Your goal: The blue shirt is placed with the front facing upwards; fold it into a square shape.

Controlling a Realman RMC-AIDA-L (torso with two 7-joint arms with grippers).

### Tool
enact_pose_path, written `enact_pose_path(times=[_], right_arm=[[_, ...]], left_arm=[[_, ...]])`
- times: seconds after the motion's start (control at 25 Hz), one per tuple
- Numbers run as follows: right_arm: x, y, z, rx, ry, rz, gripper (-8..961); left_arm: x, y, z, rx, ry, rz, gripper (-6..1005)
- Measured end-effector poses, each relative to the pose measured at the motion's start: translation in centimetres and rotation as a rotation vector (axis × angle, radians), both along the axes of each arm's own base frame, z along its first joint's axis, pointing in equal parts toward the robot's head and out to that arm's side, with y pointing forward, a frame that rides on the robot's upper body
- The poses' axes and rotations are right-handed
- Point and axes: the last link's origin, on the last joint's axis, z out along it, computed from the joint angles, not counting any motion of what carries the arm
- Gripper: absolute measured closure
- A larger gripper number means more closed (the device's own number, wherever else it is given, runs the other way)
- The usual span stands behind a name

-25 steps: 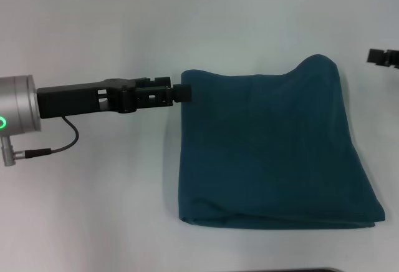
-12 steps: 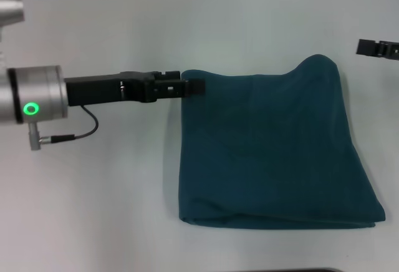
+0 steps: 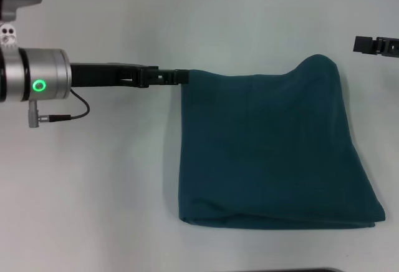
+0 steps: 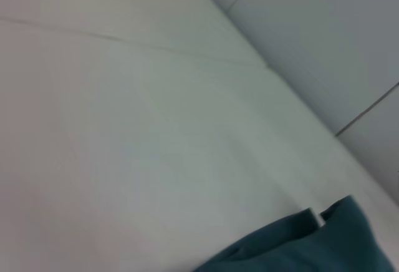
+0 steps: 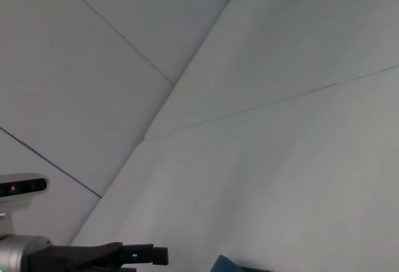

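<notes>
The blue shirt [image 3: 274, 153] lies folded into a rough square on the white table [image 3: 112, 191], plain side up, with no lettering showing. Its far right corner humps up a little. My left gripper [image 3: 182, 76] reaches in from the left, and its tip meets the shirt's far left corner. In the left wrist view only a corner of the shirt [image 4: 312, 247] shows. The right wrist view catches the left gripper [image 5: 159, 255] and a sliver of shirt [image 5: 227, 266]. My right gripper [image 3: 374, 45] hangs at the far right edge, apart from the shirt.
A bare white table surrounds the shirt on all sides. A black cable [image 3: 62, 116] loops under the left arm's wrist. Pale wall panels [image 5: 112, 66] rise behind the table. A dark edge [image 3: 312, 270] shows at the table's near side.
The left arm has swung toward the far side and rolled, and its gripper tip has slid along the shirt's left edge up to the far left corner. The shirt has not moved. The right gripper shifted slightly inward.
</notes>
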Motion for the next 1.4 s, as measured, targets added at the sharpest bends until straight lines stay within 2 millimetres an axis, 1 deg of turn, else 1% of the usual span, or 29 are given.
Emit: enact_pose_path(times=[0.12, 0.24, 0.44, 1.12, 1.4], right_arm=[[-0.1, 0.0, 0.1, -0.006, 0.004, 0.005, 192], [-0.3, 0.1, 0.1, -0.011, 0.007, 0.009, 191], [-0.6, 0.2, 0.2, -0.018, 0.011, 0.02, 191], [-0.7, 0.3, 0.3, -0.019, 0.011, 0.02, 190], [-0.6, 0.2, 0.3, -0.019, 0.011, 0.017, 190]], left_arm=[[0.0, 0.7, -0.3, -0.007, 0.046, 0.029, 51], [0.4, 1.3, -0.9, -0.026, 0.077, 0.051, 50], [1.8, 1.8, -1.6, -0.05, 0.093, 0.034, 50], [2.7, 1.6, -2.9, -0.083, 0.118, 0.001, 50], [2.9, 1.8, -3.6, -0.079, 0.16, -0.003, 49]])
